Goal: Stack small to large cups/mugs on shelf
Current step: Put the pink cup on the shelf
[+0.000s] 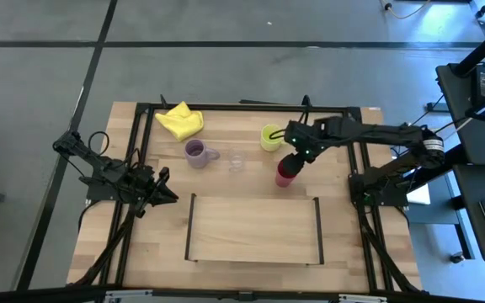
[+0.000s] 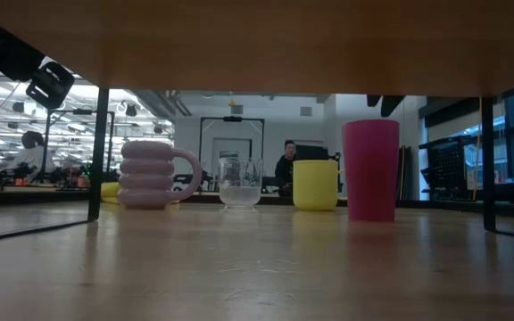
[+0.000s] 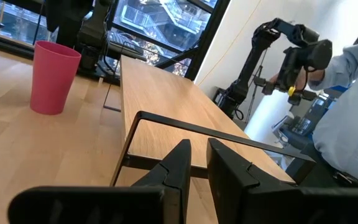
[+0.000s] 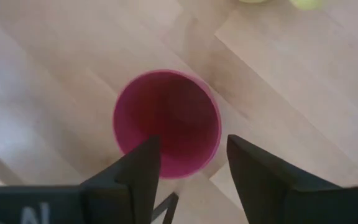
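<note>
Lying nearest the surface's (image 1: 99, 244) front edge, the shelf (image 1: 253, 229) holds nothing. Beyond it, the left end effector (image 1: 168, 188) waits by the left edge, fingers slightly apart. Farther back, the right end effector (image 1: 295, 162) hangs above the upright red cup (image 1: 285, 174), fingers apart, gripping nothing. Purple mug (image 1: 196, 153), clear glass (image 1: 236, 160) and yellow-green mug (image 1: 270, 136) stand near the back edge.
</note>
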Controlling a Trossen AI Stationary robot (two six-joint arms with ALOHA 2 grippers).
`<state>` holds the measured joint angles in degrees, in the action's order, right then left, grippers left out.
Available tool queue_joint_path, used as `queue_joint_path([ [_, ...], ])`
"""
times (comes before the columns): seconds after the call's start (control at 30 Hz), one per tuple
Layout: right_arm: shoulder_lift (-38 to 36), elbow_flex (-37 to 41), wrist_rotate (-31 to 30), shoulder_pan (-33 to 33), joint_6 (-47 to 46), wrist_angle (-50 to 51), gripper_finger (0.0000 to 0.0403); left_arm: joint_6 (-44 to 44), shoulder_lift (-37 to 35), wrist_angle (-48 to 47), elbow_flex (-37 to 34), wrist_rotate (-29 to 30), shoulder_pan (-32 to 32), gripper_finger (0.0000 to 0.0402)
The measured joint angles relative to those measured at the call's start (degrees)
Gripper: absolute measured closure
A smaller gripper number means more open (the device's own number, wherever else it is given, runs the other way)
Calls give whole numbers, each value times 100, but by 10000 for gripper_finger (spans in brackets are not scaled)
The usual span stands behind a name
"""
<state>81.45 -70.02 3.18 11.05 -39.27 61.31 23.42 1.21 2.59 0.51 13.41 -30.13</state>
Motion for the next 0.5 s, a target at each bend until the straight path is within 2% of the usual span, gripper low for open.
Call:
queue_joint_path([
  [0.5, 0, 675, -338, 0, 78, -564, 220, 0, 1, -2, 1, -1, -1, 354],
])
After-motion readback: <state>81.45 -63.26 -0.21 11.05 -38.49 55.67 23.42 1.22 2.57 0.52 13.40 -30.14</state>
